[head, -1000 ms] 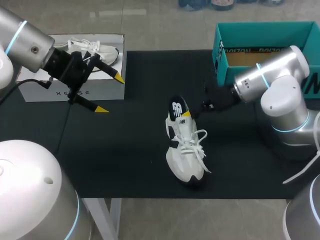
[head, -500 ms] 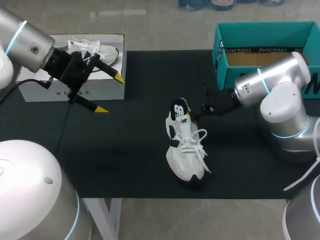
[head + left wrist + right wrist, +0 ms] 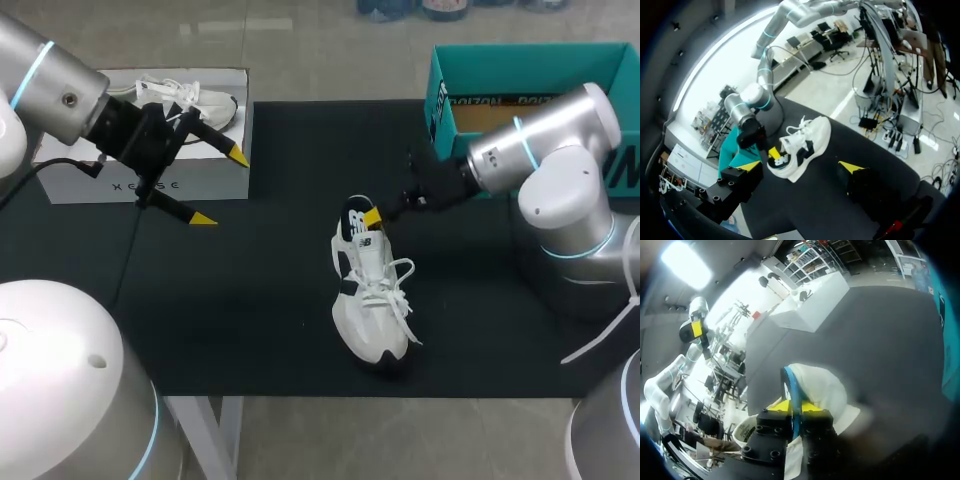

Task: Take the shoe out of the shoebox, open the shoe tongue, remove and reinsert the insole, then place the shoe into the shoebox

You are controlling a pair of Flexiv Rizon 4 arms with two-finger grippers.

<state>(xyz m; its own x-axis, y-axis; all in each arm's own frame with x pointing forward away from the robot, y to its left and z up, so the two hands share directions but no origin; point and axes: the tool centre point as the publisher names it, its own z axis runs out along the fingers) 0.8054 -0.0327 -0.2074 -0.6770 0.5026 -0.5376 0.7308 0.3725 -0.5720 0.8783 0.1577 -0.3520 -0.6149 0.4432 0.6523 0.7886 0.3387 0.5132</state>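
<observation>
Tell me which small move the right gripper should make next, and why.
Probably lower the right gripper a little, into the heel. It is shut on a thin blue-edged strip, perhaps the insole, at the heel of the sneaker, which lies on the black mat; a gentle push should seat it back in.

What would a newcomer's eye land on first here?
The white sneaker stands out against the middle of the black mat, with the right tool pinching its heel rim. Next come the left tool, hanging open beside the white shoebox, and the teal shoebox at the far right.
</observation>
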